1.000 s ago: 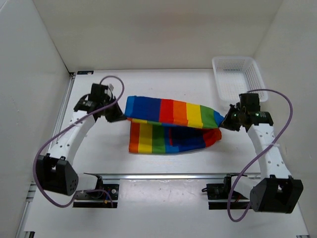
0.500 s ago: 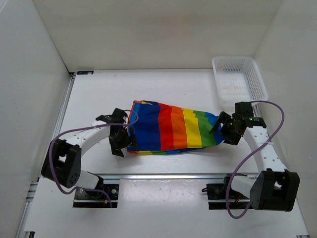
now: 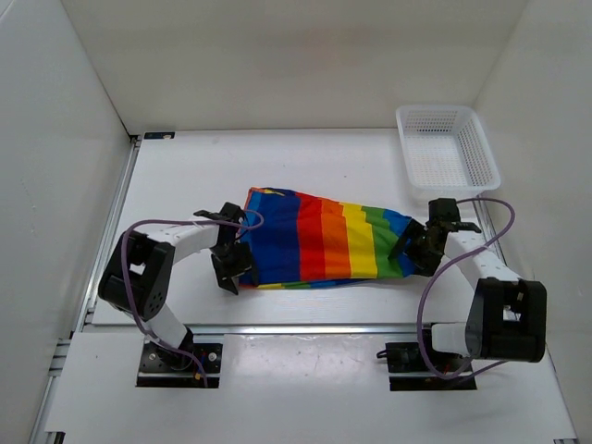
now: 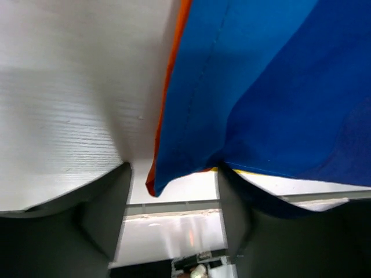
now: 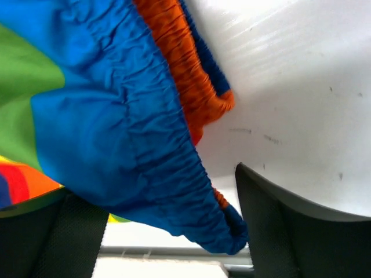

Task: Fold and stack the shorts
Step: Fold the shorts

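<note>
Top external view: shorts [image 3: 319,242] lie folded mid-table nr near edge, left gripper [image 3: 236,266] and right gripper [image 3: 413,248] at either end, jaws spread w/ cloth edges between them; risk: retraction may snag hem/waistband, dragging fold open.

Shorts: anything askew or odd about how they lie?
Yes. The shorts lie folded but slanted, and the layers do not line up: at the right end the orange waistband sticks out past the blue one; at the left an orange edge peeks out.
</note>
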Motion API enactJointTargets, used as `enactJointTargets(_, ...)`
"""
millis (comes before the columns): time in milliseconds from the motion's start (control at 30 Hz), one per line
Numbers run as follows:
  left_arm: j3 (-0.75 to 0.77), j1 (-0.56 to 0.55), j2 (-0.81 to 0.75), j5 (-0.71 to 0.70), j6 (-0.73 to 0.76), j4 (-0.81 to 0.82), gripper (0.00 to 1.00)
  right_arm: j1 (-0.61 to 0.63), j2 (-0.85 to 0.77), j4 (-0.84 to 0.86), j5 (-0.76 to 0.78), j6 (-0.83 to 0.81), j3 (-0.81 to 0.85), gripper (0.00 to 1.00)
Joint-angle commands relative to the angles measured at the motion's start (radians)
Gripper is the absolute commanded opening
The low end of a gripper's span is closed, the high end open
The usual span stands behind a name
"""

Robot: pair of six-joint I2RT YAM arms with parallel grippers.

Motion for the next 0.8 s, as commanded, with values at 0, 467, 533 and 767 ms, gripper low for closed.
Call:
enactJointTargets(0, -0.023, -0.012, 0.071, -0.032, 0.001, 0.116, 0.67, -0.009, 0.049, 0.127, 0.006, 0.040, -0.034, 0.76)
enactJointTargets(467, 0.210, 0.078, -0.006, -0.107, 0.043, -0.022, 0.10, -0.009, 0.113, 0.168, -0.011, 0.029, 0.156, 0.00)
enactJointTargets(533, 0.373, 0.134, -0.006, -0.133, 0.089, -0.071, 0.10, -0.009, 0.112, 0.125, -0.011, 0.018, 0.242, 0.00)
enactJointTargets(767, 1.017, 0.315, 0.137, -0.151, 0.189, -0.301, 0.10, 0.006, 0.255, 0.031, -0.107, 0.043, 0.731, 0.00)
